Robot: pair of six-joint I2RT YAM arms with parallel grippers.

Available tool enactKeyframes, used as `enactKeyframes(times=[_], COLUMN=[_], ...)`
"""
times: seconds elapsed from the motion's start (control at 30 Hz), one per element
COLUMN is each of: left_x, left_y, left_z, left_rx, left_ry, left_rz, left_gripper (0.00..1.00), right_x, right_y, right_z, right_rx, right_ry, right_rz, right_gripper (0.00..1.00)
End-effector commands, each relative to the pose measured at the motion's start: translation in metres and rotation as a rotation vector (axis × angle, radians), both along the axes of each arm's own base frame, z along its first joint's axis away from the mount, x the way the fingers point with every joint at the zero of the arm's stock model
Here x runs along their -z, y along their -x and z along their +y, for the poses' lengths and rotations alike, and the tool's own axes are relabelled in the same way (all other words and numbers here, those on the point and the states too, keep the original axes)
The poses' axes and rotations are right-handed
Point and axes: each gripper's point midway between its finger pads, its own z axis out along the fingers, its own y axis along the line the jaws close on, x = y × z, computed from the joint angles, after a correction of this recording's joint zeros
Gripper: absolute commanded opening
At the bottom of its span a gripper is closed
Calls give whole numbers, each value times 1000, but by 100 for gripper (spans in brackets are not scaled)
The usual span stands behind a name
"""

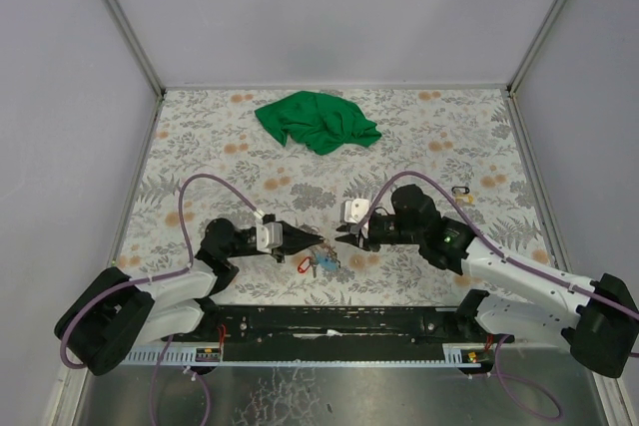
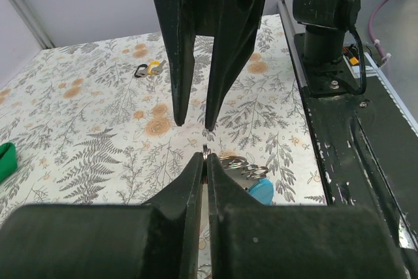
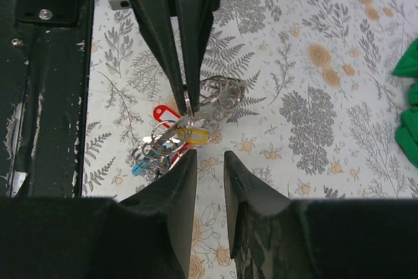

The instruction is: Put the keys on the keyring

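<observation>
My left gripper (image 1: 321, 239) is shut on the thin metal keyring (image 2: 207, 153), pinching its edge between the fingertips. In the right wrist view the keyring (image 3: 219, 93) is a coil of grey loops beside the left fingers (image 3: 186, 89). Below it hangs a bunch of keys (image 3: 160, 148) with a red tag (image 3: 163, 114), a yellow tag (image 3: 193, 136) and a blue tag (image 3: 138, 169). The blue tag (image 2: 261, 191) also shows beside my left jaws. My right gripper (image 3: 210, 161) faces the left one tip to tip, just apart, open with nothing between its fingers (image 2: 183, 109).
A crumpled green cloth (image 1: 318, 121) lies at the back of the floral table. A tiny dark-and-yellow item (image 1: 461, 191) rests at the right. The black base rail (image 1: 329, 321) runs along the near edge, close in front of the keys (image 1: 315, 264).
</observation>
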Motion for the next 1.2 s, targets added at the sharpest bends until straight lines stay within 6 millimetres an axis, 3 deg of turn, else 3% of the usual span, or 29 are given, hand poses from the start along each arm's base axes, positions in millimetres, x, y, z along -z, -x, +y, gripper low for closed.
enactKeyframes(times=[0.0, 0.23, 0.6, 1.0, 1.17], left_x=[-25, -32, -26, -23, -19], left_y=[-3, -8, -9, -7, -9], left_z=[-4, -10, -13, -15, -16], left_rx=[36, 81, 117, 149, 150], left_ry=[42, 46, 18, 5, -11], left_rz=[-131, -130, -110, -97, -90], left_gripper=[0, 0, 0, 0, 0], right_x=[-19, -11, 4, -3, -9], right_y=[7, 11, -10, 1, 0], right_z=[12, 16, 7, 15, 18], right_rx=[-122, -157, -8, -61, -55], right_ry=[-83, -98, -101, -195, -218], right_rz=[-95, -93, -126, -112, -105], right_gripper=[30, 31, 22, 16, 5])
